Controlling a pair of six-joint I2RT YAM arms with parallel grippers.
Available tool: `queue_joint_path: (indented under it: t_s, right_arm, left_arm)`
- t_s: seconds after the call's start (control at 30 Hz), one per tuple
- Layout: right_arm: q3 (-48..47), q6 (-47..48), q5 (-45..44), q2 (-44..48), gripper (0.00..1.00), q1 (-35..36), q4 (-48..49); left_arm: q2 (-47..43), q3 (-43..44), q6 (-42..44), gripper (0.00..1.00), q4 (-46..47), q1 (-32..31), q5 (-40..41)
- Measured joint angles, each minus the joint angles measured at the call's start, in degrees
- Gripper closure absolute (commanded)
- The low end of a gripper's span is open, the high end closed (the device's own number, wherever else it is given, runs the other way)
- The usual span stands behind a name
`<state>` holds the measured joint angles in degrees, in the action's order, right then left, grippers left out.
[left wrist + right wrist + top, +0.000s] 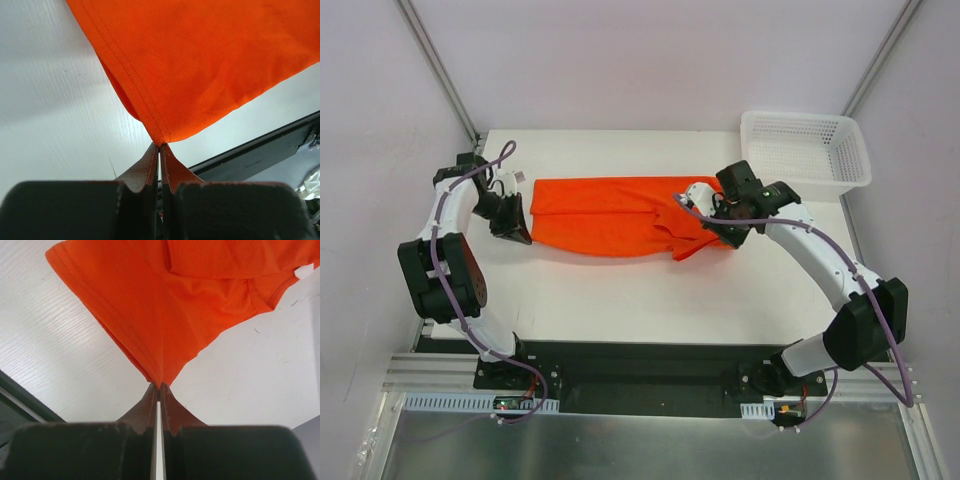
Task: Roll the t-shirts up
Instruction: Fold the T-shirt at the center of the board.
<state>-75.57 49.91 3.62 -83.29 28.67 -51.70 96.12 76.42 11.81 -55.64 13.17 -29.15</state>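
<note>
One orange t-shirt lies stretched across the table's middle, we see from above. Left wrist: our left fingers pinch its hem corner tight. Right wrist: our right fingers pinch another corner.

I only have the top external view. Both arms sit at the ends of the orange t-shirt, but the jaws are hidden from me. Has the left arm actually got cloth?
Observer: Yes. In the left wrist view the left jaws are shut on a hemmed corner of the t-shirt, with the cloth pinched right at their tips.
Operator: And the right arm?
Observer: In the right wrist view the right jaws are shut as well, pinching a stitched edge of the t-shirt, and the cloth fans out from their tips over the table.
</note>
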Motion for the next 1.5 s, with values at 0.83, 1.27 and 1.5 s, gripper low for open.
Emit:
queue_joint_path:
  t_s: [0.83, 1.27, 1.5]
  right_arm:
    - [-28.7, -1.7, -4.8, -29.9, 0.99, -9.1, 4.4]
    - [-38.2, -1.2, -6.7, -39.2, 0.96, -9.7, 8.2]
    - [-43.3, -2.4, -12.0, -44.9, 0.39, -9.7, 9.8]
  left_arm:
    - [26.8, 36.2, 2.3, 1.0, -1.9, -2.4, -0.5]
    - [33.5, 43.5, 3.8, 0.92, -2.1, -3.5, 4.7]
    - [35.5, 45.9, 3.1, 0.64, -0.7, -3.4, 11.2]
